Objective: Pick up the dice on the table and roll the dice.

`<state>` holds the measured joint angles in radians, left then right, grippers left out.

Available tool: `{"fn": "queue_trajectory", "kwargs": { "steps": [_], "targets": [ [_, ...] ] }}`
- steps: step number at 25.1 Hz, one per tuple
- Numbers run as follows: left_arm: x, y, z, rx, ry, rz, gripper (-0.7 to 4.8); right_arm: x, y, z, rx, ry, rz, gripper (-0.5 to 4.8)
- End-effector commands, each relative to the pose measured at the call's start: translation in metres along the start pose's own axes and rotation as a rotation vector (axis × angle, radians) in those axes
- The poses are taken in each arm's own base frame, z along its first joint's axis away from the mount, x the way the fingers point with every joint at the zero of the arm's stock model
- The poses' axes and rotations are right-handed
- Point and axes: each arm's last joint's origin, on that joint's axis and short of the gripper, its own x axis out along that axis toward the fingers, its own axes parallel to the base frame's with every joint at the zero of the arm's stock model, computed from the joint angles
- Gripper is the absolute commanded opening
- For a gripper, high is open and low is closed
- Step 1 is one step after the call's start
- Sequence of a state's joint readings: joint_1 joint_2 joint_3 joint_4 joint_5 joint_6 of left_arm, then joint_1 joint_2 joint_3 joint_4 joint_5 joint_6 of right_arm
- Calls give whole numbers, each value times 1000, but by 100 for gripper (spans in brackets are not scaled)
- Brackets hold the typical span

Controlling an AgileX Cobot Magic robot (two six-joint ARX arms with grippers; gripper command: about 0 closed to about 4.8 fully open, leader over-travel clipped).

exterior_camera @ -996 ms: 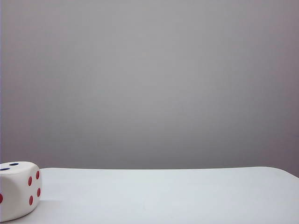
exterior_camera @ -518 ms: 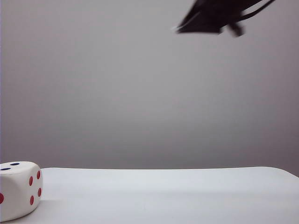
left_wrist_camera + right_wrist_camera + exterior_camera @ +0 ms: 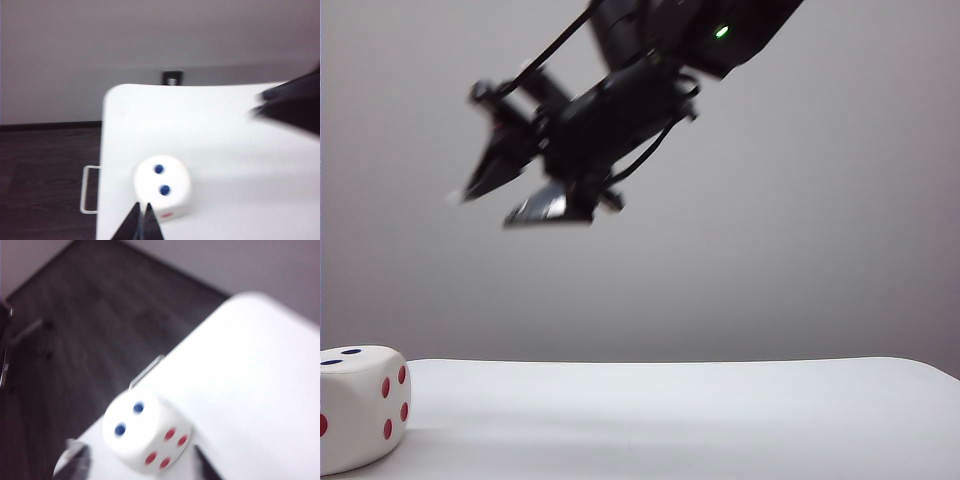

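The dice is a large white cube resting at the far left of the white table, with two blue pips up and four red pips on its side. My right gripper hangs high in the air, up and to the right of the dice, open and blurred. In the right wrist view the dice shows between the spread fingers of the right gripper, apart from both. In the left wrist view my left gripper is shut and empty, well above the dice.
The dice sits close to the table's rounded corner and edge, above a dark wood floor. A white bracket sticks out from that edge. The right arm crosses over the table. A wall socket is behind.
The right arm has swung down and leftward from the top of the exterior view, toward the dice, and its fingers now stand apart. The dice has not moved.
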<state>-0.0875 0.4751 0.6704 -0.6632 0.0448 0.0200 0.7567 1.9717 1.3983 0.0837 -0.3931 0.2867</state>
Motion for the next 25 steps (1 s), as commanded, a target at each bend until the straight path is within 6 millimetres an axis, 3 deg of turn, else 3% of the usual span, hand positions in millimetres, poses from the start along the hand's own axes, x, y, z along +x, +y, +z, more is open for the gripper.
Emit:
{"fn": "queue_trajectory", "kwargs": {
  "steps": [1, 3, 6, 10, 14, 17, 20, 25],
  "targets": [
    [-2, -2, -3, 31, 37, -78, -5, 21, 8, -5, 4, 17, 26, 287],
    [-2, -2, -5, 31, 55, -77, -5, 36, 11, -10, 30, 36, 37, 351],
    [-3, -2, -5, 27, 66, -78, -5, 60, 9, -16, 55, 68, 26, 381],
    [-3, -3, -5, 26, 70, -88, -5, 77, 2, -19, 113, 97, 10, 382],
    [-3, -3, -7, 17, 85, -98, -5, 83, -3, -24, 145, 110, -14, 383],
    [-3, -3, -7, 16, 88, -98, -5, 83, -4, -26, 212, 122, -47, 422],
    [-3, -3, -7, 16, 88, -102, -5, 83, -4, -26, 246, 113, -48, 427],
    [-4, -4, -7, 10, 89, -136, -5, 100, 0, -46, 298, 164, -25, 427]
  ]
}}
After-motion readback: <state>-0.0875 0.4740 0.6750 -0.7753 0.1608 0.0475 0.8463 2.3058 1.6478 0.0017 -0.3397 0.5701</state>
